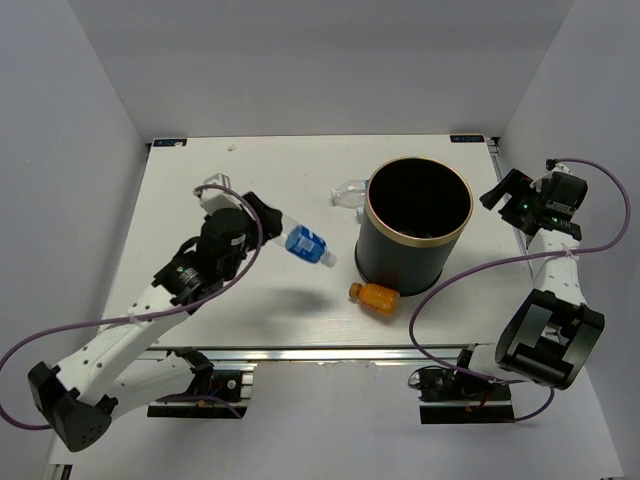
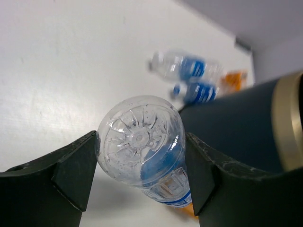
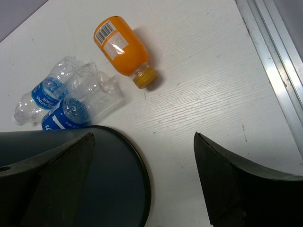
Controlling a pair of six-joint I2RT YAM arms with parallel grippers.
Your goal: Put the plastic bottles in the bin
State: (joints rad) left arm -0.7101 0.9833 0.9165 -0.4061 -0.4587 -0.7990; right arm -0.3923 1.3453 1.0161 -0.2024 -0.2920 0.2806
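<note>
My left gripper is shut on a clear bottle with a blue label and holds it above the table, left of the bin. In the left wrist view the bottle's base sits between both fingers. The black bin with a gold rim stands right of centre. A small orange bottle lies in front of it. A clear bottle lies at its far left. My right gripper is open and empty to the right of the bin. The right wrist view shows the orange bottle and two blue-labelled bottles lying together.
The table's metal front rail runs along the near edge, and the right-side rail shows in the right wrist view. Purple cables loop from both arms near the front. White walls close in the table at the left, back and right.
</note>
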